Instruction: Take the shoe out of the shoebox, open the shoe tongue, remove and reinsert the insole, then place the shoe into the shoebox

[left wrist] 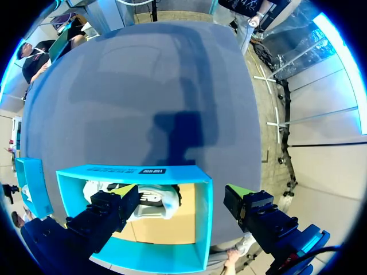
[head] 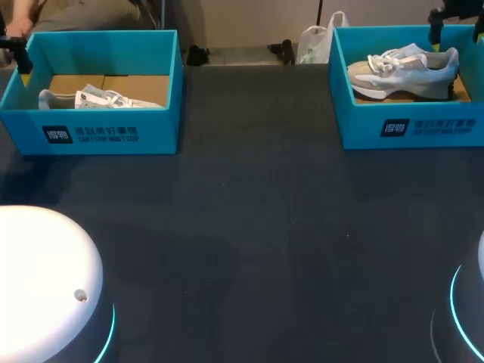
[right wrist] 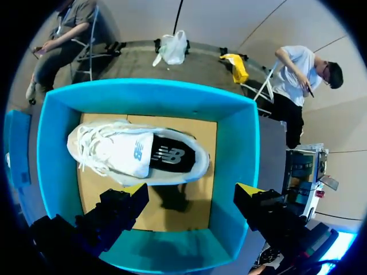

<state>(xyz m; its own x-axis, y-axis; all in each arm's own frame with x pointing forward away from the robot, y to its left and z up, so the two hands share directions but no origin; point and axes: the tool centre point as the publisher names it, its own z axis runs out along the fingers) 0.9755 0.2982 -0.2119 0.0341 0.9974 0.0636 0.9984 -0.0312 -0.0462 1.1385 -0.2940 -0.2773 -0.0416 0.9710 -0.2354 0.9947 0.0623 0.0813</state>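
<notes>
Two blue shoeboxes stand at the far corners of the table. The left shoebox (head: 91,132) holds a white shoe (head: 102,97) lying low inside. My left gripper (head: 21,59) hangs open over that box's outer end; in its wrist view the gripper (left wrist: 183,195) is above the box (left wrist: 203,223), with the shoe (left wrist: 153,205) ahead of one finger. The right shoebox (head: 412,125) holds a grey-white sneaker (head: 404,69). Open too, my right gripper (head: 456,30) hovers above this box (right wrist: 238,172), and the sneaker (right wrist: 137,153) lies just ahead of its fingertips, untouched.
A wide stretch of dark table top (head: 249,227) lies between and in front of the boxes. The white round arm bases sit at the near left (head: 45,280) and near right (head: 473,302) corners.
</notes>
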